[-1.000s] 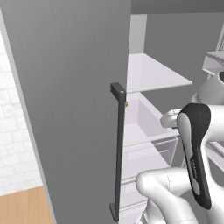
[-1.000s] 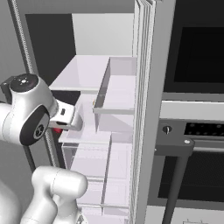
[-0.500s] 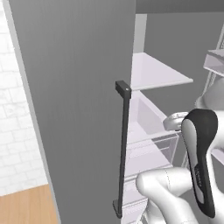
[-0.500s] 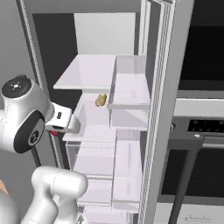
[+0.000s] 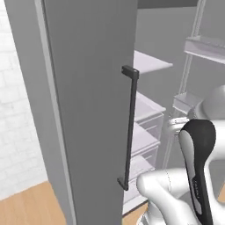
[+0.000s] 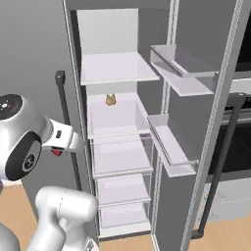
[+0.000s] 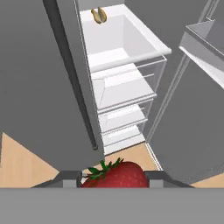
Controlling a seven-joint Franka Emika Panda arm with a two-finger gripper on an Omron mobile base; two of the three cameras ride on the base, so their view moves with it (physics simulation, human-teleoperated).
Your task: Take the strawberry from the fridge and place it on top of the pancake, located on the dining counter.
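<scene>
Strawberry (image 7: 114, 175) sitting pinched between gripper (image 7: 113, 178) fingers, green leaves showing, outside fridge (image 6: 117, 122) in front of open compartment. Right fridge door standing open, white shelves and drawers showing. Small yellow-brown food item (image 6: 111, 99) lying at back of shelf.
</scene>
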